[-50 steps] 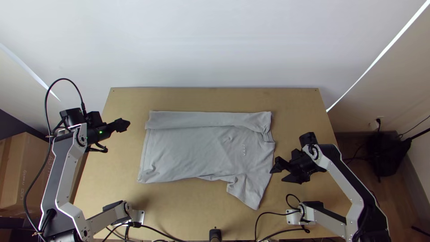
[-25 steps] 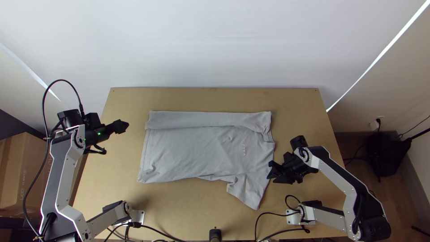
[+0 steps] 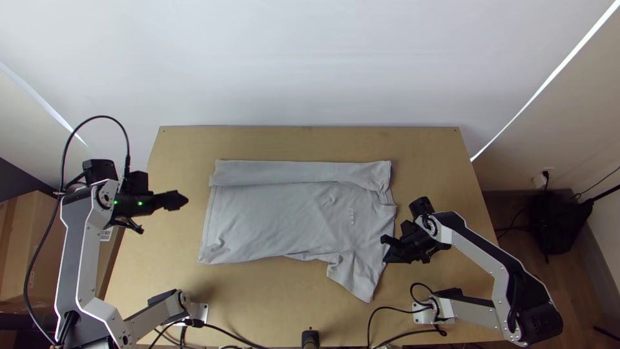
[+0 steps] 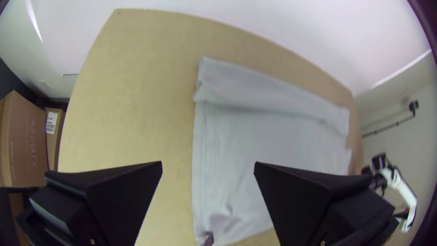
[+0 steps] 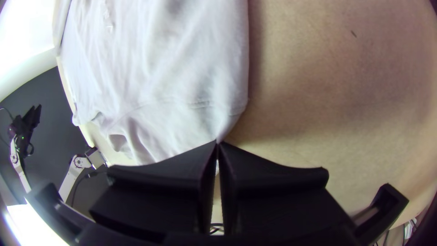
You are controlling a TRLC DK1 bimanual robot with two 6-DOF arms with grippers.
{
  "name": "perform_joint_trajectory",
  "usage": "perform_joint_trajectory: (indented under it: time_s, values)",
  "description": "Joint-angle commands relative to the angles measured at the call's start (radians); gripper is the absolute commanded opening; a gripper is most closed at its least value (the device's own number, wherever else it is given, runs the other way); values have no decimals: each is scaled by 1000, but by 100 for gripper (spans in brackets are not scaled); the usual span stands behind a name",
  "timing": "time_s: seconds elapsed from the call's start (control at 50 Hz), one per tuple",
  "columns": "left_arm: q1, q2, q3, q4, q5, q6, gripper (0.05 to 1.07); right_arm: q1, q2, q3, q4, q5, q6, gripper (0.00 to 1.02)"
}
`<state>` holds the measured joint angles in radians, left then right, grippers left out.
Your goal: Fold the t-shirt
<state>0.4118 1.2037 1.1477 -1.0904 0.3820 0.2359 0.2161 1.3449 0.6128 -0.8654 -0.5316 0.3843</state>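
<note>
Beside the table, cardboard boxes.

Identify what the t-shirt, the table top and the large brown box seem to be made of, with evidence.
T-shirt: soft, matt fabric, perhaps cotton or a blend; it creases and lies limp.
Table top: wood or wood-based board, dull finish; it is tan and faintly mottled.
Large brown box: probably plain cardboard, given its matt brown panels and printed lettering.

The t-shirt was pale grey, marked with small whitish lettering. The table was tan, the box brown, and the left gripper and right gripper were black.
</note>
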Motion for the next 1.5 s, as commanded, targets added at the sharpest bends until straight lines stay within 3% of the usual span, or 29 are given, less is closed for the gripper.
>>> perform_joint_trajectory:
  time_s: [0.0,0.18,0.3,0.48,0.74,0.96,1.02,1.1,1.4,1.48]
  values:
    - [5,-1,17,-123,-61,198,102,8,8,-21,-4,-1,11,2]
    - [-1,-10,-48,-236,-239,419,102,8,10,-12,-4,-1,11,2]
    - [-28,-10,-120,-293,-345,493,102,19,11,4,-6,-1,16,2]
    - [-128,7,-181,-307,-353,479,102,20,16,13,-3,-1,24,2]
    - [-363,68,-253,-256,-353,347,102,17,2,1,-3,-1,30,2]
    - [-401,154,-287,-166,-353,336,101,6,-7,-4,-3,-1,30,2]
    - [-404,172,-293,-137,-353,330,95,5,-7,-5,-3,-1,28,2]
    - [-416,191,-307,-123,-353,330,95,5,-7,-5,-3,-1,28,2]
    - [-413,258,-353,-54,-301,339,46,-7,-9,7,0,-1,27,2]
    - [-393,260,-359,-20,-259,358,21,-7,-10,8,0,-1,27,2]
